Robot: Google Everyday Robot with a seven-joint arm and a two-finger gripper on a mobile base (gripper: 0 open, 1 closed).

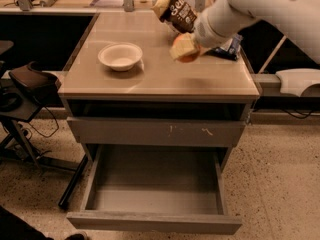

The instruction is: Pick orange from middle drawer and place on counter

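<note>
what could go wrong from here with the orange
The end effector holds the orange over the counter, right beside the brown snack bag; lowering could knock the bag. The orange is round and the top glossy, so it may roll once released, perhaps towards the right edge.
</note>
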